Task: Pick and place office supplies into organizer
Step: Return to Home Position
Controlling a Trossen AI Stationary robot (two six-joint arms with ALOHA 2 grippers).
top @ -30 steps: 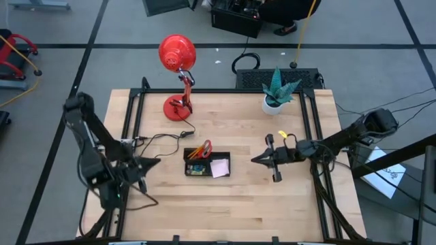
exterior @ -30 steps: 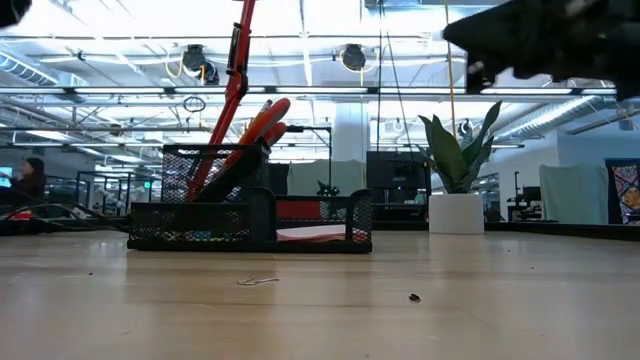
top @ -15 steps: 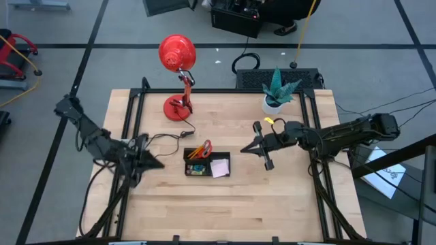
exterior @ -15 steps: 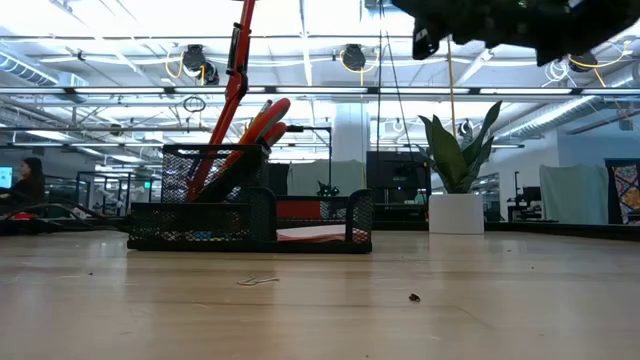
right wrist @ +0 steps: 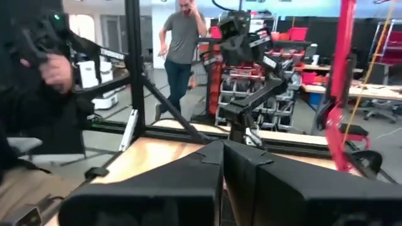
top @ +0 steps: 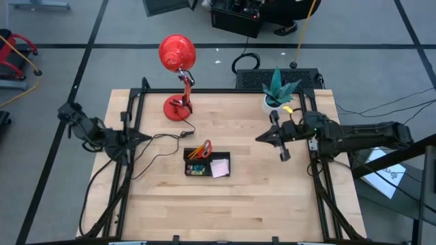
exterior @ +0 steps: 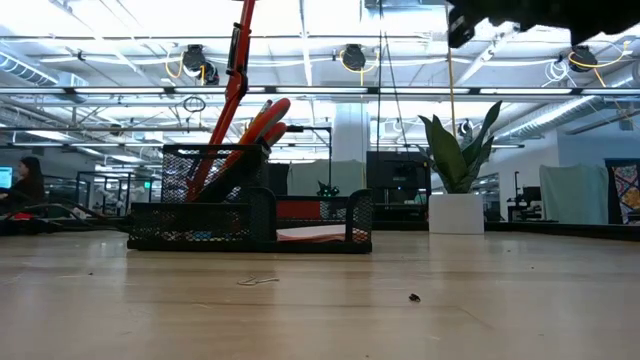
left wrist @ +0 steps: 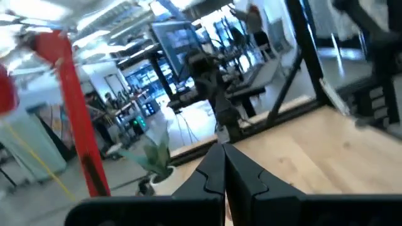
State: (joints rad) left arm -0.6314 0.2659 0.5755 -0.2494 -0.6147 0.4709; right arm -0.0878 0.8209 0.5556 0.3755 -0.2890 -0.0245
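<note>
Black mesh organizer (exterior: pixel 200 222) mid-table (top: pixel 238 204); red-handled scissors (top: pixel 205 147) lean in its taller part, pink sticky-note pad (top: pixel 219 167) lies alongside. Left tool (top: pixel 146 137) clenched at left edge. Right tool (top: pixel 261 139) clenched, above table's right side.

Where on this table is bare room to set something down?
Widest bare stretch: the table's front strip, in front of the organizer. Also free: the back middle between lamp and plant, and the gap between organizer and right gripper. Crowded: left of the organizer, with the lamp cable and left gripper.
</note>
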